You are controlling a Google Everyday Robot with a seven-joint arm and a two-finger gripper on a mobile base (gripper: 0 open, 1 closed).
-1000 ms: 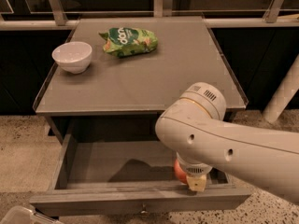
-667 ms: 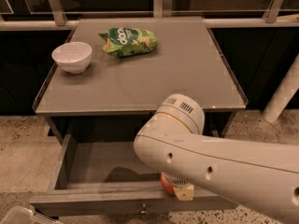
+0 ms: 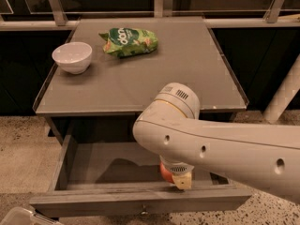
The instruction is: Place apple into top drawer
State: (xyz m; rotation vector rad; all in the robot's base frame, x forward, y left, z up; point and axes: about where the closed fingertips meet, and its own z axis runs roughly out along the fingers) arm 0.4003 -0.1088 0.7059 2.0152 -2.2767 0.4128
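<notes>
The top drawer point(image 3: 93, 165) stands pulled open below the grey table, its front panel along the bottom of the view with a small knob at its centre. My white arm reaches down into the drawer from the right. The gripper point(image 3: 180, 179) is low inside the drawer near its front wall, mostly hidden by the arm. The orange-red apple point(image 3: 165, 173) shows just left of the gripper's tip, inside the drawer at its front right.
A white bowl point(image 3: 72, 57) sits at the table's left. A green snack bag point(image 3: 129, 41) lies at the back centre of the grey tabletop point(image 3: 187, 69). A clear plastic bin corner point(image 3: 16, 217) shows at bottom left. Speckled floor surrounds the cabinet.
My arm has swung left over the drawer. The apple and gripper have moved a little left, along the drawer's front.
</notes>
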